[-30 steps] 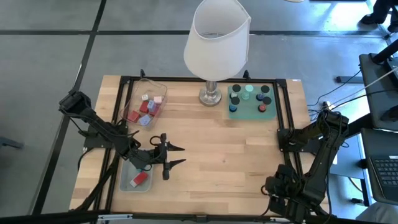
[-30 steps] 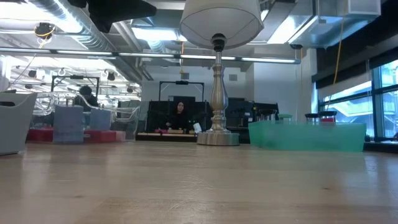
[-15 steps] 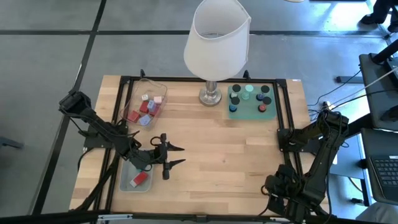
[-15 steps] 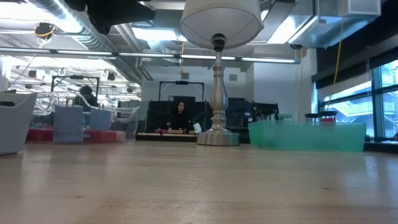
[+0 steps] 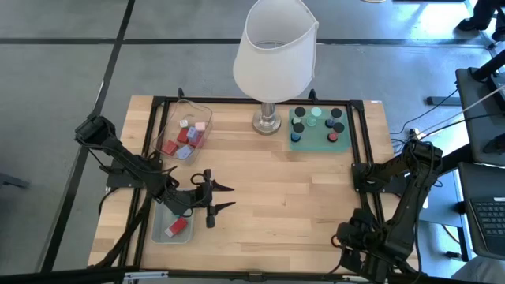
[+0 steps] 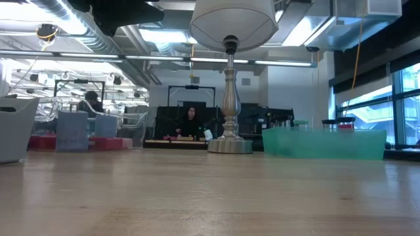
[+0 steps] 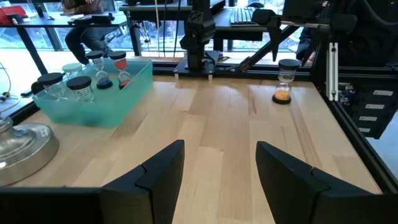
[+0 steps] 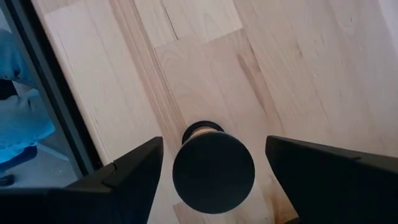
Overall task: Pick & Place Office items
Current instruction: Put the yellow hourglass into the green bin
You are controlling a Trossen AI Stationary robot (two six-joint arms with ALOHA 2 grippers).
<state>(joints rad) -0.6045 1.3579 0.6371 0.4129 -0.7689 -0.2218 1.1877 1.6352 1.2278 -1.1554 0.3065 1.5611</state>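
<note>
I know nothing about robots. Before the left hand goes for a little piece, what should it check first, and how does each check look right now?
1. Left hand empty: ok, fingers apart, nothing between.
2. Grey-blue bin has room: ok, one red piece inside.
3. Pieces in the clear tray: ok, several red and pink.
4. Lamp clear of the tray: ok, beside it, apart.
5. Right hand out of the way: ok, at the table's right edge.
</note>
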